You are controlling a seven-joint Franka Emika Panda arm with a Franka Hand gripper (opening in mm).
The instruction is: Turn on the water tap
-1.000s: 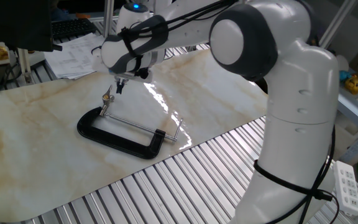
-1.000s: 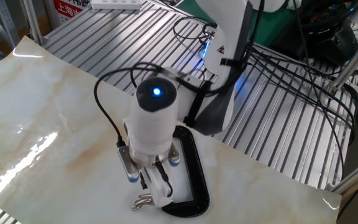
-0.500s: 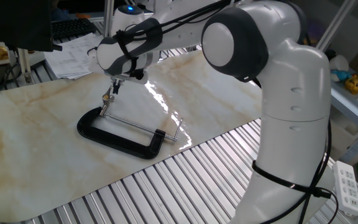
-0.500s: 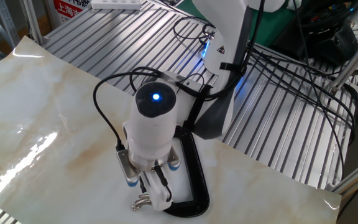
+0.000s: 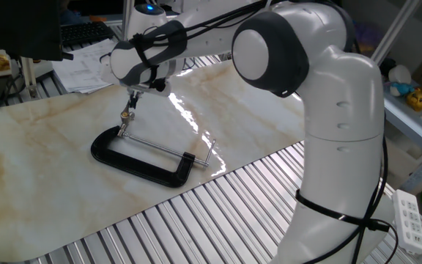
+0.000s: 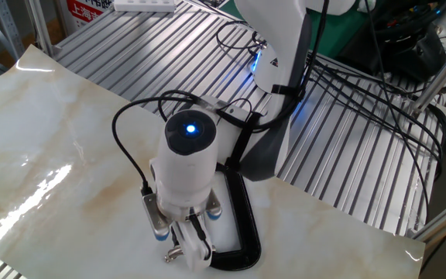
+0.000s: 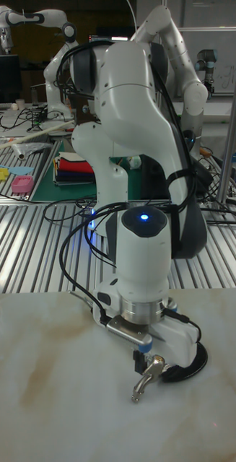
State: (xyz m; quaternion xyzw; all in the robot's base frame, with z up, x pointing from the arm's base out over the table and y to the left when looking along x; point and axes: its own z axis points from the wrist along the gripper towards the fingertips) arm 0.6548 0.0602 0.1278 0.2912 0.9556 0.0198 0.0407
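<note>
The water tap [image 5: 126, 117], a small silver-and-brass T-shaped handle, stands at the end of the thin steel screw rod [image 5: 156, 147] of a black C-clamp [image 5: 134, 161] that lies flat on the marble-patterned desk [image 5: 42, 154]. It sits at the clamp's far end, just above the frame's curved arm, and in the tall fixed view [image 7: 145, 375] it leans out over the desk in front of the clamp. The pincer [image 5: 132, 99] hangs right over the tap, its tips down at the handle's top; whether they touch or grip it cannot be told, since the white wrist hides them in the other fixed view [image 6: 183, 249] and they are too small elsewhere. At the clamp's opposite end, the rod passes through the frame and carries a plain thin crossbar pin [image 5: 212, 152]. The arm's white body [image 5: 335, 139] rises beside the clamp, over the ribbed metal surface [image 5: 196, 220] that borders the desk.
</note>
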